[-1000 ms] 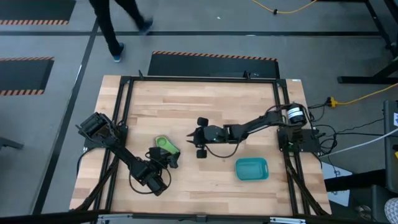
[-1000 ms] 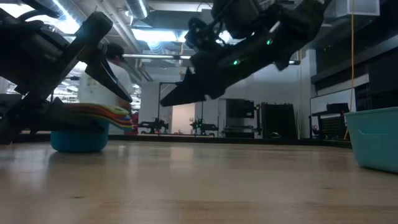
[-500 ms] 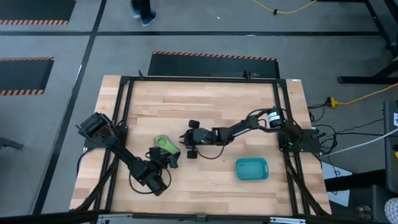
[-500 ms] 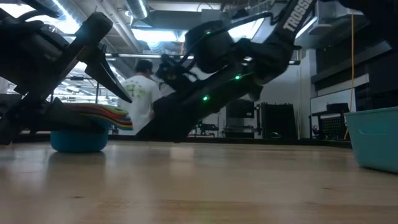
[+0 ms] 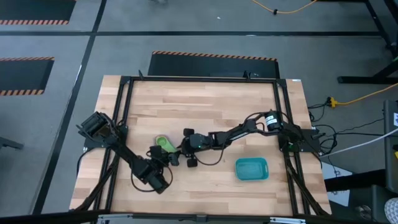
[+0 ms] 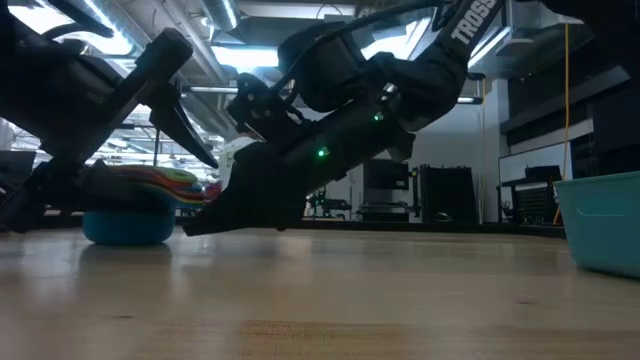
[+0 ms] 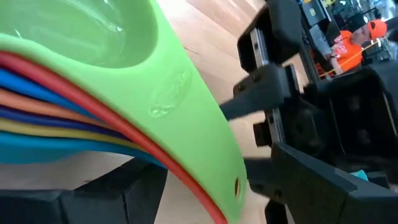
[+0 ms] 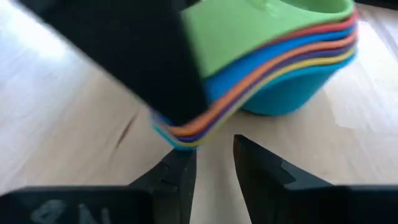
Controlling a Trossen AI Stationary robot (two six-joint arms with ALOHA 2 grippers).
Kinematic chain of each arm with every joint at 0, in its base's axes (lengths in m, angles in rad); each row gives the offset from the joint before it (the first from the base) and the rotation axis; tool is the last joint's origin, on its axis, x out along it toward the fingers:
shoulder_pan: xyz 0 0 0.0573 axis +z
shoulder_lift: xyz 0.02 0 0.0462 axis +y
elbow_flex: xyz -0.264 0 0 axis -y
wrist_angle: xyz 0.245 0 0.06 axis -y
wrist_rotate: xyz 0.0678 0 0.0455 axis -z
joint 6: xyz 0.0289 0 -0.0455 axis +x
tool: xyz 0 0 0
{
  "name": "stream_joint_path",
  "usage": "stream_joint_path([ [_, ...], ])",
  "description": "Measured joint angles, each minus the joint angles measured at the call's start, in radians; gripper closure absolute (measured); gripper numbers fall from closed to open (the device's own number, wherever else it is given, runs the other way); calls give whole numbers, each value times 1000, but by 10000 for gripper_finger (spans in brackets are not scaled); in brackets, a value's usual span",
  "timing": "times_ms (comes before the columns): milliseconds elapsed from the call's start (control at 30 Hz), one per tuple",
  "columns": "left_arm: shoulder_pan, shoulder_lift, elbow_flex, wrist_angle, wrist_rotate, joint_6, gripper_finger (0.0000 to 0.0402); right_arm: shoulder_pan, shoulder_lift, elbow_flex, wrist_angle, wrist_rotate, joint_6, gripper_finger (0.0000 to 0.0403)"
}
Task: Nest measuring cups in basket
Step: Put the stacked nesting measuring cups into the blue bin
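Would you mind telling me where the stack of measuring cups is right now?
In the high view, the stack of cups sits left of the table's centre, between the left gripper and the right gripper, well left of the basket.

table (image 5: 205,99): light wood | floor mats (image 5: 25,74): dark, orange-striped edges | yellow cable (image 5: 280,9)

The high view looks straight down on the whole table (image 5: 205,99) from well above. The low view sits at tabletop height, facing level across the wood into the room. Each wrist view is pressed close — both fill with the same stack of cups (image 8: 273,56), which the low view shows at far left.
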Motion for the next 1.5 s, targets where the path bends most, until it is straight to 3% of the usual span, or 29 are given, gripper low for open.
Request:
stream_joint_path([
  [900,8,0,0,0,26,13,127,108,0,0,67,-6,-78,291],
  [1500,6,0,0,0,26,87,127,120,0,0,67,-6,-96,291],
])
